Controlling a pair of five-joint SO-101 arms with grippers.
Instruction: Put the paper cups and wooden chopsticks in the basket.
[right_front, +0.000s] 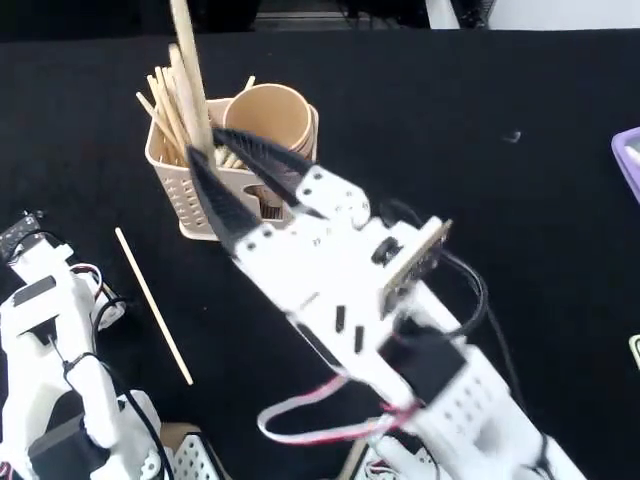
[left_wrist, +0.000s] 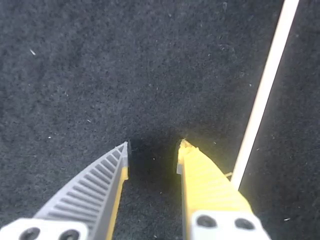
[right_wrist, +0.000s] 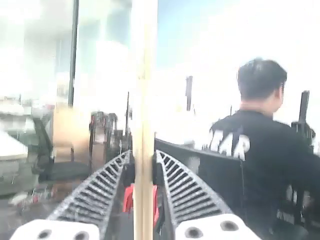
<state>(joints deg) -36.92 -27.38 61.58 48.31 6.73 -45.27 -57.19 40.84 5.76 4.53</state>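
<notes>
Your right hand (right_front: 203, 143) pinches two wooden chopsticks together near their lower ends. The sticks stand almost upright, their lower tips over the basket (right_front: 190, 205) in the upper left of the frame. Other chopsticks (right_front: 165, 105) and a paper cup (right_front: 270, 115) already stand in that basket.

A loose chopstick (right_front: 152, 303) lies flat on the black tabletop (right_front: 500, 200). Its long axis runs diagonally from below the basket toward the bottom edge. Your left hand (left_wrist: 152, 152), spread and empty, rests on the tabletop just beside it, so the left arm is nearer.
</notes>
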